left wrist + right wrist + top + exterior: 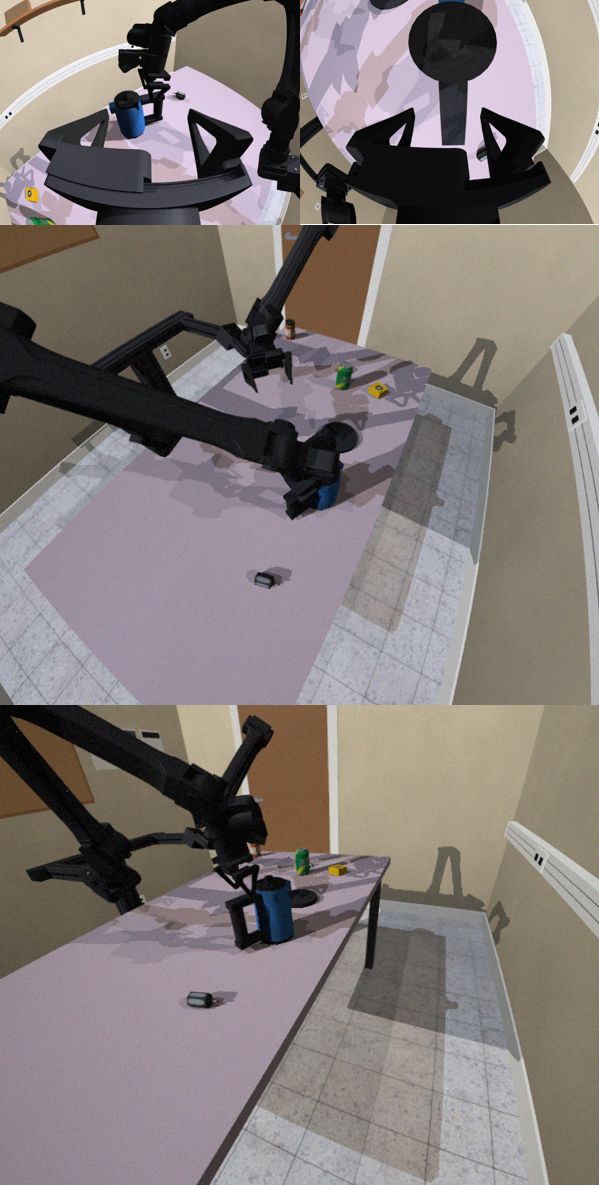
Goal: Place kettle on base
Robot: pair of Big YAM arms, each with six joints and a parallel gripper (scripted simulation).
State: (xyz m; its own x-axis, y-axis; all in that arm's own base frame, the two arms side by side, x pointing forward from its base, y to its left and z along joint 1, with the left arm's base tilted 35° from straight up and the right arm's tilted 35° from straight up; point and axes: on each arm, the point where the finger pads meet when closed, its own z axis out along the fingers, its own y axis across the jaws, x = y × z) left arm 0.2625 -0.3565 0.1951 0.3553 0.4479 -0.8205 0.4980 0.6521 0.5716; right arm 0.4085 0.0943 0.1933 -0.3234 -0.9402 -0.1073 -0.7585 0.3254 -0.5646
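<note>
We see the kettle (327,495) (273,912) (131,118) (452,29) upright on the table (199,574) (124,1054) (174,113) (507,96), near its base (347,437) (303,897) (386,3) but not on it. The base, a dark round plate, lies flat on the same surface. We cannot make out its stud in any view, and the ring is hidden beneath the kettle.

The right gripper (302,485) (244,877) (148,95) (447,112) is above the kettle's handle (240,924) (157,106) (453,115), its fingers well apart; in the right wrist view the handle appears between them, with a gap on each side. The left gripper (274,387) (148,113) hangs farther along the table, fingers spread wide and holding nothing.

Of the task, we judge only the approach to be under way. Left to do are the grasp, the lift, the carry to the base, the alignment of ring with stud, the lowering and the release. We expect the next move to bring the right fingers down around the handle and close them. An off-centre descent could knock the handle and turn or tip the kettle, spoiling the later alignment.
</note>
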